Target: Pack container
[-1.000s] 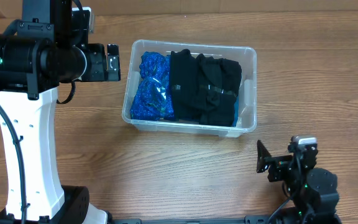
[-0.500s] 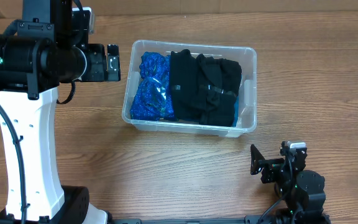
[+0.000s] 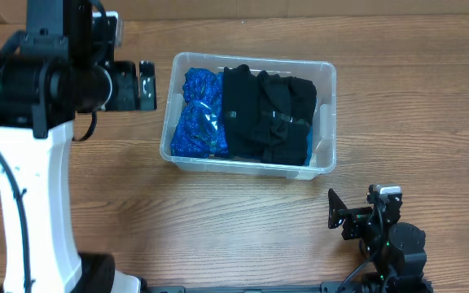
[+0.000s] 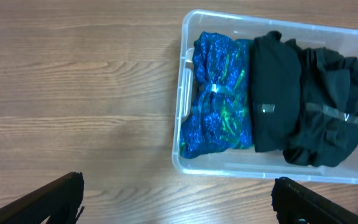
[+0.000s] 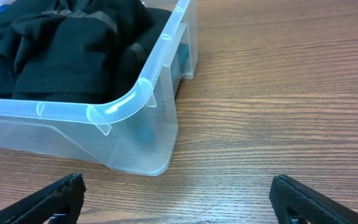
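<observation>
Clear plastic container [image 3: 247, 168] sits on the wood-grain desk [image 3: 430, 98], toward the far edge and roughly mid-width, with its long sides running along that edge. It's pretty full. A shiny blue sequin-looking fabric [image 3: 198, 114] is stuffed into the left end, and a bundle of black clothing [image 3: 267, 114] takes up the middle and right, bunching up to about the rim. A sliver of something blue peeks out under the black stuff at the near right, but I can't tell what it is. The left gripper [image 3: 147, 84] hangs just beside the container's left short wall, not touching it. Its wrist camera looks straight down with the two fingers at the bottom corners of the shot, so the jaws are spread wide with nothing between them. The right gripper [image 3: 335, 210] is down by the near edge toward the right corner, well apart from the container. Its wrist view faces the rounded near-right corner, jaws also wide apart and empty.
</observation>
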Controlling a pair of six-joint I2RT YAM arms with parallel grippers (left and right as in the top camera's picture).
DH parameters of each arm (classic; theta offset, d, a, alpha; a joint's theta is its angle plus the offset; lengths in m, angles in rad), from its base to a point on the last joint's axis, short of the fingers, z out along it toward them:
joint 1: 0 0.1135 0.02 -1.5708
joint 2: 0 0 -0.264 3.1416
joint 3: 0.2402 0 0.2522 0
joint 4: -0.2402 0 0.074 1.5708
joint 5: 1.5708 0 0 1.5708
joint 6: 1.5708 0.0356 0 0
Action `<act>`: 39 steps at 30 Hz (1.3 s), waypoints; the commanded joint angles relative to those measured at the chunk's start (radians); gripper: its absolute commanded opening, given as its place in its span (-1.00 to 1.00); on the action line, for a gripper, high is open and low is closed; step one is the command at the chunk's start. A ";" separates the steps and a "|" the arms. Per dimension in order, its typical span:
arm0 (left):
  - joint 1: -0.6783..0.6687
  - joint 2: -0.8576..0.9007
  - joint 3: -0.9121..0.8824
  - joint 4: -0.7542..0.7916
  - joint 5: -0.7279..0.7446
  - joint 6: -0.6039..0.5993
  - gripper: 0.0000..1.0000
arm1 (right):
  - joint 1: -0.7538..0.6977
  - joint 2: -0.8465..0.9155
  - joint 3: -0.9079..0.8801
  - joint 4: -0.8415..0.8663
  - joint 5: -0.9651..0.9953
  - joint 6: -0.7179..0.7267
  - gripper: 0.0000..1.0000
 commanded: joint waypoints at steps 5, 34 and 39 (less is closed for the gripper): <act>0.004 -0.676 -0.891 0.724 -0.037 0.190 1.00 | -0.004 -0.012 -0.017 0.000 0.001 0.004 1.00; 0.024 -1.656 -2.162 1.113 -0.085 0.100 1.00 | -0.004 -0.012 -0.017 0.000 0.001 0.004 1.00; 0.024 -1.656 -2.162 1.113 -0.085 0.100 1.00 | -0.004 -0.012 -0.017 0.000 0.001 0.004 1.00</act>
